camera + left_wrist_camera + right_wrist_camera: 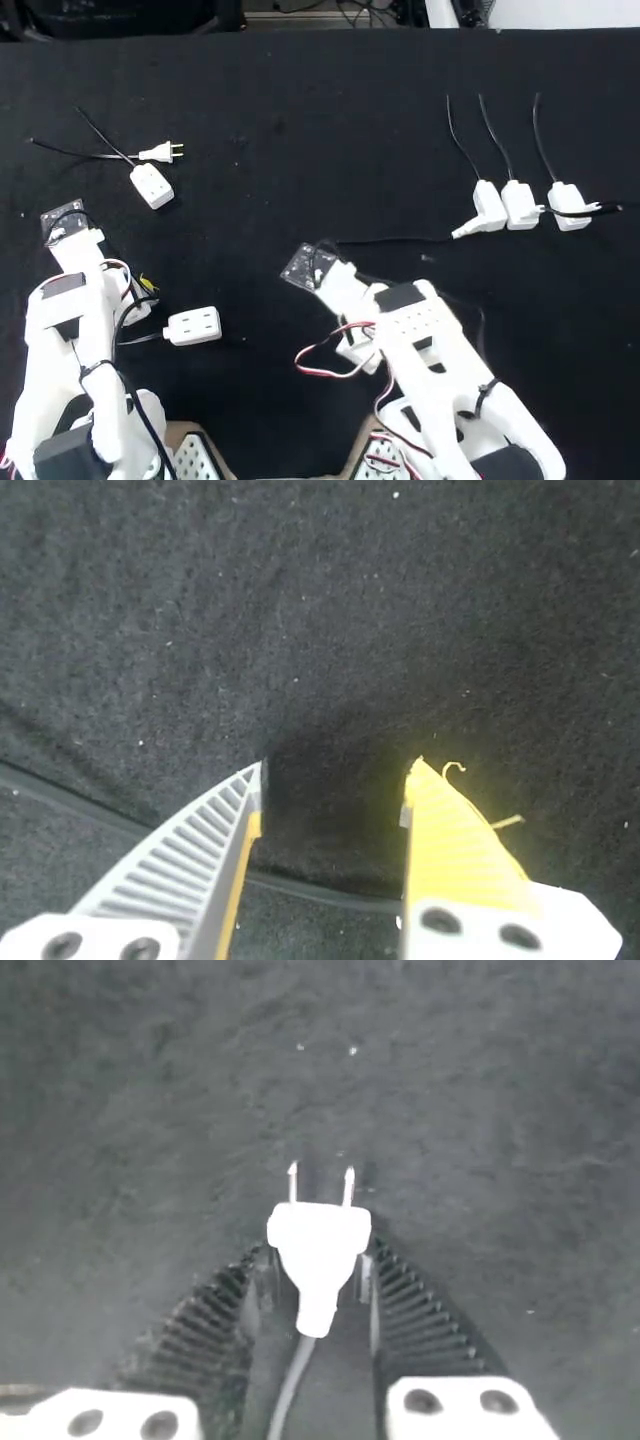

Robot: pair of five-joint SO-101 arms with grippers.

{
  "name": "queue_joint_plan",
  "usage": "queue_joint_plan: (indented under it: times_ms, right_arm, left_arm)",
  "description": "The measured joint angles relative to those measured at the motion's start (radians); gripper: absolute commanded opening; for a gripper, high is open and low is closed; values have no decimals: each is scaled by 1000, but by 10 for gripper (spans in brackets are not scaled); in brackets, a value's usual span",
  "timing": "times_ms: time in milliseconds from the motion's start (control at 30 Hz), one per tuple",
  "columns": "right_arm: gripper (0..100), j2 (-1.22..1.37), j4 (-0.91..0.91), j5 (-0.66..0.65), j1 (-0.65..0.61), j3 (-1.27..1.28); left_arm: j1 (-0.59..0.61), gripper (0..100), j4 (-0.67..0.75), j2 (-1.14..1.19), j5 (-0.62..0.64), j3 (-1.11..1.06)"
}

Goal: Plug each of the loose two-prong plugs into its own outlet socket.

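Observation:
My right gripper (318, 1254) is part open around a white two-prong plug (318, 1240). Its prongs point away from the fingers, just over the black cloth, and its cord runs back between the jaws. The right arm (400, 320) stands at the middle front of the table. My left gripper (338, 770) is open above bare cloth, with a thin black cable (90, 805) passing under its fingertips. A white outlet socket (192, 325) lies just right of the left arm (65, 300). Another socket (152, 185) and a loose plug (160, 152) lie at the back left.
Three white sockets (520, 203) lie in a row at the right with black cords running to the back. A white plug (465, 231) sits at the leftmost one and another (592, 209) at the rightmost. Black cloth (300, 120) covers the table.

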State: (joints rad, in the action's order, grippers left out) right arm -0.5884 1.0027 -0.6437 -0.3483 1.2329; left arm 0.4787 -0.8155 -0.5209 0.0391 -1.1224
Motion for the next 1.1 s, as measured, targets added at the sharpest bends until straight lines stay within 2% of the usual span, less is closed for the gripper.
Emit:
queue_joint_plan:
  times_ms: [100, 433, 633, 833, 1100]
  right_arm:
    - [5, 0, 0, 0, -15, 0]
    - [11, 0, 40, 3, -15, -106]
    - [14, 0, -127, 3, -37, -81]
    - [172, 0, -107, 57, -158, -12]
    - [180, 0, 32, 64, -278, -23]
  left_arm:
    - [0, 230, 0, 0, 0, 0]
    - [0, 230, 0, 0, 0, 0]
    - [0, 230, 0, 0, 0, 0]
    - [0, 230, 0, 0, 0, 0]
    - [0, 230, 0, 0, 0, 0]
